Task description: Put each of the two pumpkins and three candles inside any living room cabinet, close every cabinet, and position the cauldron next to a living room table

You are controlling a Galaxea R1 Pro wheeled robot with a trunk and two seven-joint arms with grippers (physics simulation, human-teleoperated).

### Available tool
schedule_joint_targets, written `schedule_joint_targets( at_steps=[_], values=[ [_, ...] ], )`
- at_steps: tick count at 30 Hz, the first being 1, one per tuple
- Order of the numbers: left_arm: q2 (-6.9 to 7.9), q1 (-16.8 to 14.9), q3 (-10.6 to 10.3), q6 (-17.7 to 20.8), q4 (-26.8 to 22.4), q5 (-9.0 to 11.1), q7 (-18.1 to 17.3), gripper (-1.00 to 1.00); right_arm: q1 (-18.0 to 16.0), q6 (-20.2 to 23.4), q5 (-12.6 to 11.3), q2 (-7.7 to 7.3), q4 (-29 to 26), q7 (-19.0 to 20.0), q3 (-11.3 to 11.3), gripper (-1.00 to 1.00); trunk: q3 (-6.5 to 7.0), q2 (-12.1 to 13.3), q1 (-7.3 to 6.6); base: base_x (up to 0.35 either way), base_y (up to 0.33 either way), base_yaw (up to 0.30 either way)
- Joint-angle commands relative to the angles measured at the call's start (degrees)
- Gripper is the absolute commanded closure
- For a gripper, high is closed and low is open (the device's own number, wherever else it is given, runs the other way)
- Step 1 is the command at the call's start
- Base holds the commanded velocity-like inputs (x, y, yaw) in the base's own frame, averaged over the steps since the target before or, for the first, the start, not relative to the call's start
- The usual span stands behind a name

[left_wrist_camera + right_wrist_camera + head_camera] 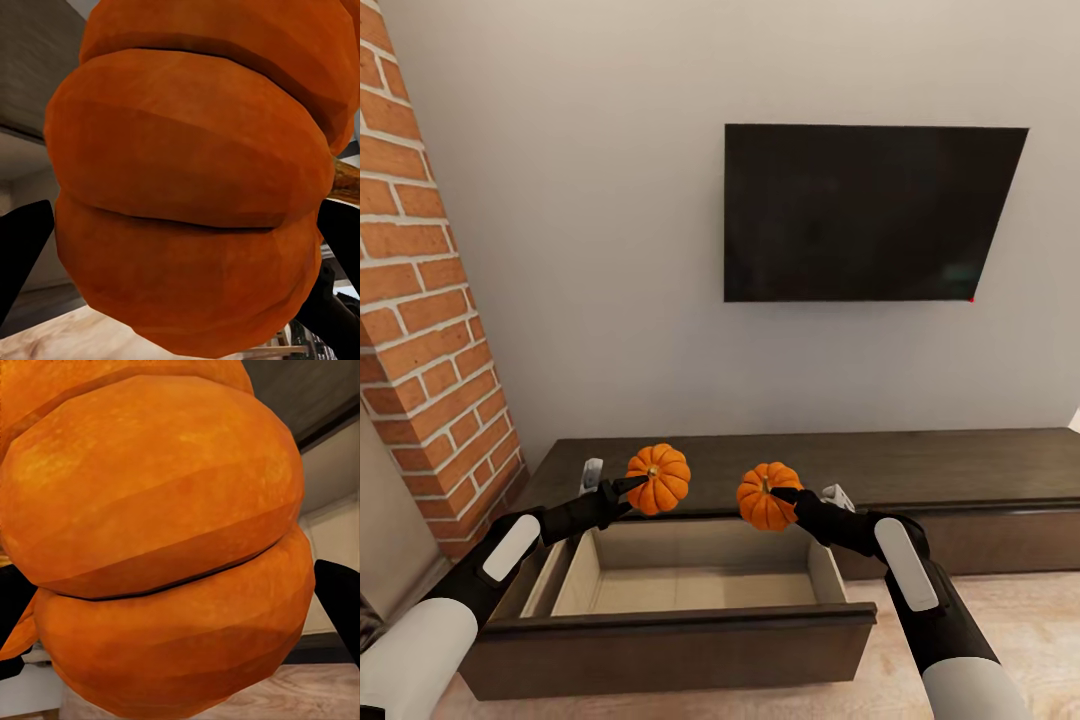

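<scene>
Pumpkins, 2 of them, hang over the cabinet's open drawer [690, 585]: we grip the left pumpkin [658, 479] in our left gripper [632, 487], the right pumpkin [765, 496] in our right gripper [788, 495], drawer directly below.

Two pumpkins, one [658, 478] and another [765, 496], are showing, along with one cabinet [960, 470] having one open drawer [670, 640], one television [865, 212], and two grippers, left [628, 487] and right [788, 494].
</scene>
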Motion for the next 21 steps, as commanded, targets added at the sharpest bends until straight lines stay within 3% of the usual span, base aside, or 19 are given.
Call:
schedule_joint_targets(
  at_steps=[1,21],
  values=[
    [0.05,-0.05,-0.18,0.29,0.01,0.54,-0.03,1.0,-0.04,0.25,-0.44,0.01,-0.04,-0.18,-0.06,1.0,-0.24,-0.44,0.22,0.0,0.0,0.0],
    [0.0,-0.05,-0.18,0.24,0.01,0.53,-0.01,1.0,-0.04,0.29,-0.44,0.01,-0.04,-0.1,-0.02,1.0,-3.83,-8.47,4.61,0.0,0.0,0.0]
  ],
)
